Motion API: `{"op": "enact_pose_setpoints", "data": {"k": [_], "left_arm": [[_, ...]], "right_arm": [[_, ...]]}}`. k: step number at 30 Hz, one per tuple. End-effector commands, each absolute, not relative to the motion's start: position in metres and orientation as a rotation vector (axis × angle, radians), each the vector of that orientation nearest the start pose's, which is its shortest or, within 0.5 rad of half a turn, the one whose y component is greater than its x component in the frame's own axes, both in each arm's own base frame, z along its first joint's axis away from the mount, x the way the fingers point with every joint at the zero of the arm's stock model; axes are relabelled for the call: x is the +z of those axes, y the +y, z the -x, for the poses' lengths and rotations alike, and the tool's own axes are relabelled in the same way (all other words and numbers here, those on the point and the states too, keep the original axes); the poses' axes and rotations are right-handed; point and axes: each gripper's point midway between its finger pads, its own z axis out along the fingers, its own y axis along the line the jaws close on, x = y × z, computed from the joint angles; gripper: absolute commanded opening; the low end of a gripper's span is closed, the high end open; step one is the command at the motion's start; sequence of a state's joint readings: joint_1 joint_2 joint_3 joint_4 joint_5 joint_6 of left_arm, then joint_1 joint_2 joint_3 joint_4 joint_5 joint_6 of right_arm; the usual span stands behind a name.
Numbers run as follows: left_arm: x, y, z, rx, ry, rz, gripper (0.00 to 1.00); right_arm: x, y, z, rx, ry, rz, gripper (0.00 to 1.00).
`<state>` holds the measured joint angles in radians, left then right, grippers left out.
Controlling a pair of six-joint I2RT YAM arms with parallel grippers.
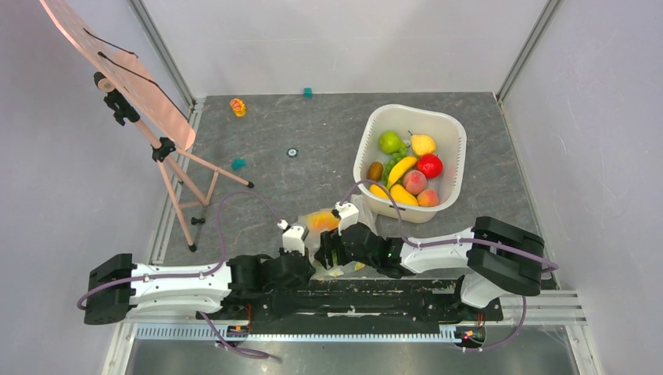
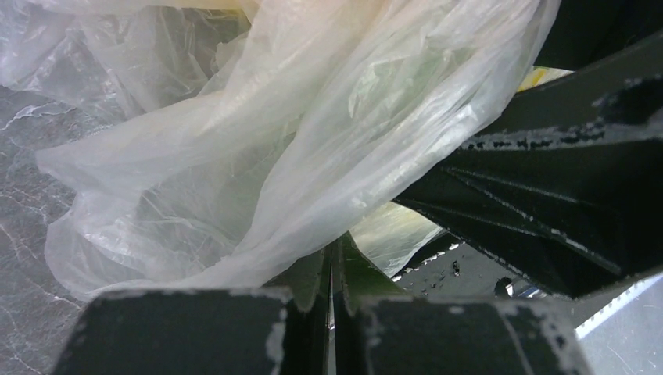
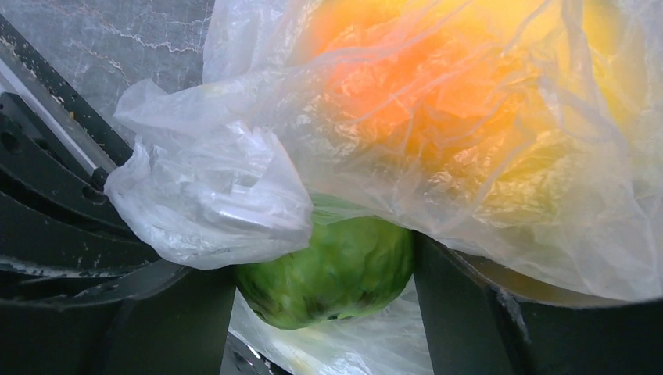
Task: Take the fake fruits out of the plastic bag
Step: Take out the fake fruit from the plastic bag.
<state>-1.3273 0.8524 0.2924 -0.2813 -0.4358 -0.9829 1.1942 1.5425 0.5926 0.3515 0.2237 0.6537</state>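
The left gripper (image 2: pixel 331 308) is pinching a fold of the plastic bag (image 2: pixel 234 156) tight, low on the table (image 1: pixel 313 133). It should be holding the bag steady. The right gripper (image 3: pixel 324 297) is squeezing a bumpy green fruit (image 3: pixel 336 269) that is poking out under the bag, while an orange fruit (image 3: pixel 391 86) is sitting inside. It should be pulling slowly, so no plastic comes along, toward the white basin (image 1: pixel 362 160) on the right.

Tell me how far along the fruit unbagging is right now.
Several fake fruits already lie in the white basin. In hand: the left gripper pinches the plastic bag while the right gripper clamps a bumpy green fruit. Left: an orange-yellow fruit shows through the bag, not yet out.
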Motion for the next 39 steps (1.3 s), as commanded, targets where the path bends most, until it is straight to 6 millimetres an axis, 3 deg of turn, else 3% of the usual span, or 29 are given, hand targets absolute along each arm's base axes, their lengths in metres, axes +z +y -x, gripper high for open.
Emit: {"op": "enact_pose_setpoints", "data": {"k": [1,8,24,33,39], "left_arm": [[0.033,-0.214,-0.104,-0.613,2.362,-0.133,0.02],[0.032,-0.209,-0.108,-0.58,2.359,-0.095,0.02],[0.03,-0.203,-0.111,-0.545,2.361,-0.052,0.02],[0.04,-0.209,-0.113,-0.563,2.338,-0.081,0.02],[0.055,-0.213,-0.115,-0.628,2.281,-0.107,0.02]], "right_arm": [[0.051,0.364,-0.158,0.828,2.189,0.489,0.65],[0.07,0.359,-0.149,0.893,2.151,0.516,0.54],[0.105,0.34,-0.124,0.999,2.116,0.601,0.51],[0.158,0.334,-0.12,1.057,2.02,0.624,0.51],[0.219,0.323,-0.139,1.086,1.896,0.554,0.48]]}}
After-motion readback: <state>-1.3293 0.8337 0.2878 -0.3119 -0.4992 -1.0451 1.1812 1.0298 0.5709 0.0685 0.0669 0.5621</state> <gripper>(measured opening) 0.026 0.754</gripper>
